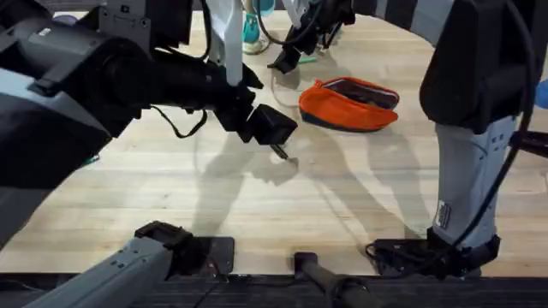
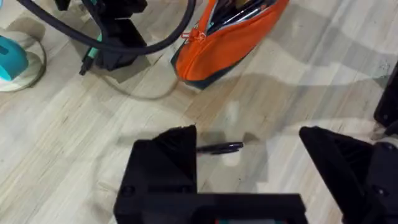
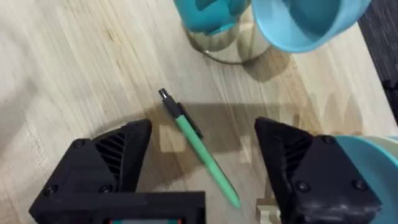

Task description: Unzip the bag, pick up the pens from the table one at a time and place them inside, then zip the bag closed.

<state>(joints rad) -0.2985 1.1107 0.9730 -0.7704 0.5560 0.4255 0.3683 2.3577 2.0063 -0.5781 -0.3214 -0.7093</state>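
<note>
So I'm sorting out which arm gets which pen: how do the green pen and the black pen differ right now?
The green pen is light green with a dark tip; the black pen is dark all over. The green pen lies between the open fingers of the right gripper, near a teal stand; the black pen lies under the open left gripper, near the orange bag. Both lie flat on the table, not yet gripped.

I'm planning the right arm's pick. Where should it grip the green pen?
Probably mid-barrel, from straight above. The green pen lies flat on the table, slanting between the open right gripper's fingers. Close across its narrow width, clear of the dark tip.
</note>
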